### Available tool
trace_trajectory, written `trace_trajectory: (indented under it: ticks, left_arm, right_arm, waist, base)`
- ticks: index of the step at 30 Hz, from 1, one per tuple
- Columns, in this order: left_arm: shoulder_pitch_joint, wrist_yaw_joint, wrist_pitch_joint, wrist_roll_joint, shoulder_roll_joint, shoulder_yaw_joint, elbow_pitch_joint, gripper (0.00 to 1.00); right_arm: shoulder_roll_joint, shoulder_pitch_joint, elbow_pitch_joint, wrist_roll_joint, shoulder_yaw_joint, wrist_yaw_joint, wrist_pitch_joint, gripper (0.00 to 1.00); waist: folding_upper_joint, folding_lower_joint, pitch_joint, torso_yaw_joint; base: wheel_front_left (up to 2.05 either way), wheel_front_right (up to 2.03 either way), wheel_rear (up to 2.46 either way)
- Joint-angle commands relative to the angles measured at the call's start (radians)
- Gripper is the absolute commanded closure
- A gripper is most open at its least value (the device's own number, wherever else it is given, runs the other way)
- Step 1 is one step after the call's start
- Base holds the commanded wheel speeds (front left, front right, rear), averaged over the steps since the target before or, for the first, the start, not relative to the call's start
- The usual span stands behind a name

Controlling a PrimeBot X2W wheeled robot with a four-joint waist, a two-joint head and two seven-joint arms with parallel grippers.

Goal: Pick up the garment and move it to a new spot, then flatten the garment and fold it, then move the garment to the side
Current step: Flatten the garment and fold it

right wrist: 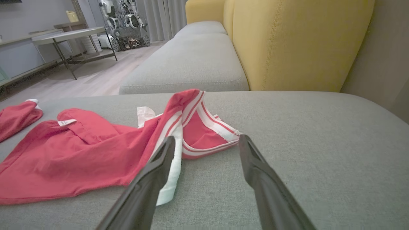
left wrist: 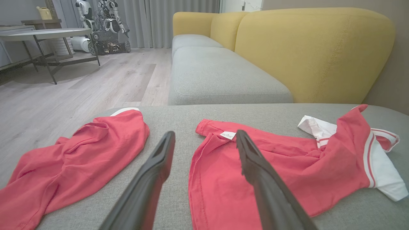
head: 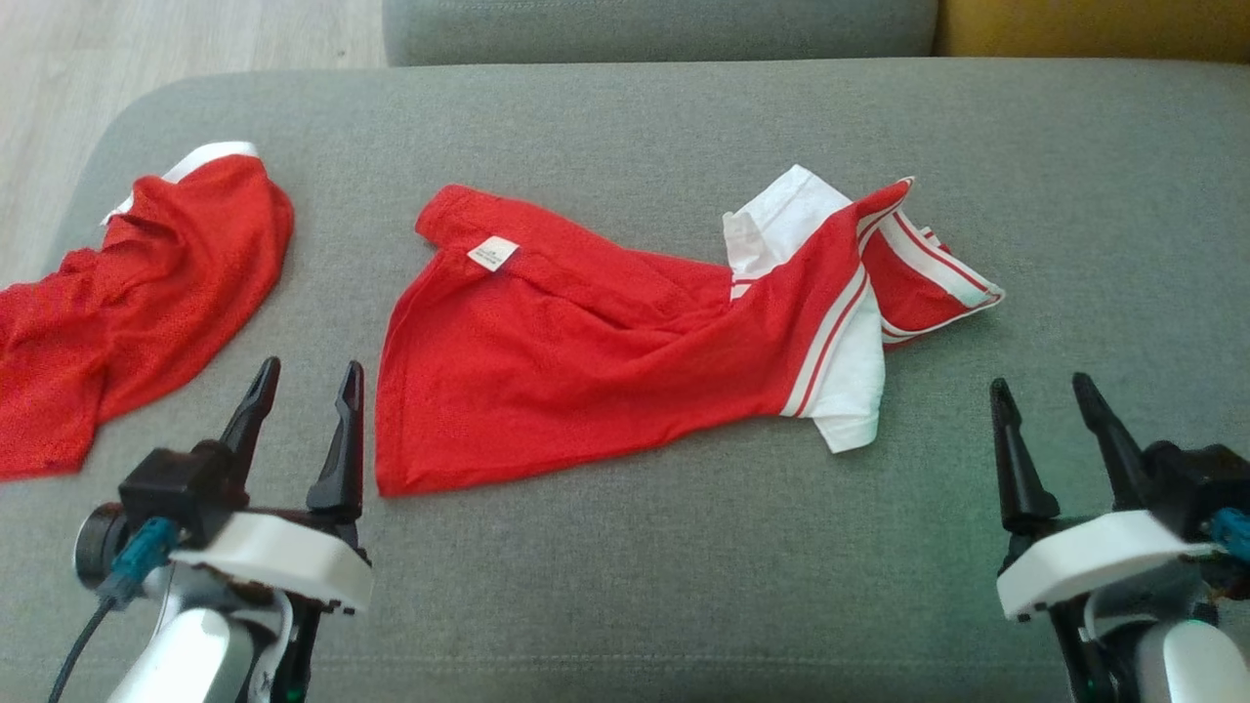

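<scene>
The striped shirt (head: 586, 361) lies crumpled and untouched, so pickup comes first: right gripper (head: 1039, 381), jaws wide and empty, should reach forward onto its white sleeve end while left gripper stays back.

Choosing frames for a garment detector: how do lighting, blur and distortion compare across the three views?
Head view: soft even light, no glare, centre garment vivid red. Left wrist view: wide-angle stretch, own fingers blurred close up, garment looks paler, pinkish. Right wrist view: same stretch and paler colour, far room dim.
</scene>
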Motion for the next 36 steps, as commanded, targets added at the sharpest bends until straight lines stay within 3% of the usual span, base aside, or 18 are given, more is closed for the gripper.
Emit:
trace_trajectory:
  ticks: [1, 12, 20, 21, 22, 23, 30, 36]
  left_arm:
    - [-0.040, 0.003, 0.000, 0.010, 0.032, 0.039, -0.036, 0.00]
    - [-0.114, -0.025, -0.014, 0.015, 0.013, 0.017, -0.020, 0.00]
    - [-0.148, -0.041, -0.035, 0.010, -0.007, 0.014, 0.010, 0.00]
    - [-0.150, -0.042, -0.038, 0.009, -0.008, 0.015, 0.014, 0.00]
    - [-0.152, -0.043, -0.040, 0.009, -0.008, 0.017, 0.018, 0.00]
    - [-0.152, -0.044, -0.042, 0.009, -0.009, 0.018, 0.021, 0.00]
    - [-0.143, -0.040, -0.049, 0.006, -0.008, 0.025, 0.033, 0.00]
    - [-0.130, -0.033, -0.049, 0.004, -0.003, 0.025, 0.022, 0.00]
  right_arm:
    - [-0.005, -0.037, -0.021, -0.002, 0.020, -0.001, 0.005, 0.00]
    - [-0.005, -0.147, 0.219, -0.011, 0.110, -0.001, 0.019, 0.00]
    - [-0.005, -0.226, 0.404, 0.013, 0.120, -0.001, 0.002, 0.00]
    - [-0.005, -0.235, 0.417, 0.018, 0.123, -0.001, -0.005, 0.40]
    - [-0.005, -0.241, 0.428, 0.026, 0.124, -0.001, -0.011, 0.88]
    - [-0.005, -0.247, 0.435, 0.029, 0.122, -0.001, -0.018, 1.00]
    - [-0.005, -0.226, 0.391, 0.010, 0.056, -0.001, -0.074, 1.00]
    - [-0.005, -0.177, 0.230, -0.064, -0.024, -0.001, -0.047, 1.00]
  waist:
    - [0.0000, 0.0000, 0.008, 0.006]
    - [0.0000, 0.0000, 0.081, 0.072]
    - [0.0000, 0.0000, 0.128, 0.105]
    - [0.0000, 0.0000, 0.130, 0.105]
    - [0.0000, 0.0000, 0.132, 0.105]
    - [0.0000, 0.0000, 0.133, 0.104]
    - [0.0000, 0.0000, 0.109, 0.076]
    - [0.0000, 0.0000, 0.089, 0.039]
  base:
    - [0.00, 0.00, 0.00]
    - [0.00, 0.00, 0.00]
    - [0.00, 0.00, 0.00]
    - [0.00, 0.00, 0.00]
    - [0.00, 0.00, 0.00]
    - [0.00, 0.00, 0.00]
    - [0.00, 0.00, 0.00]
    - [0.00, 0.00, 0.00]
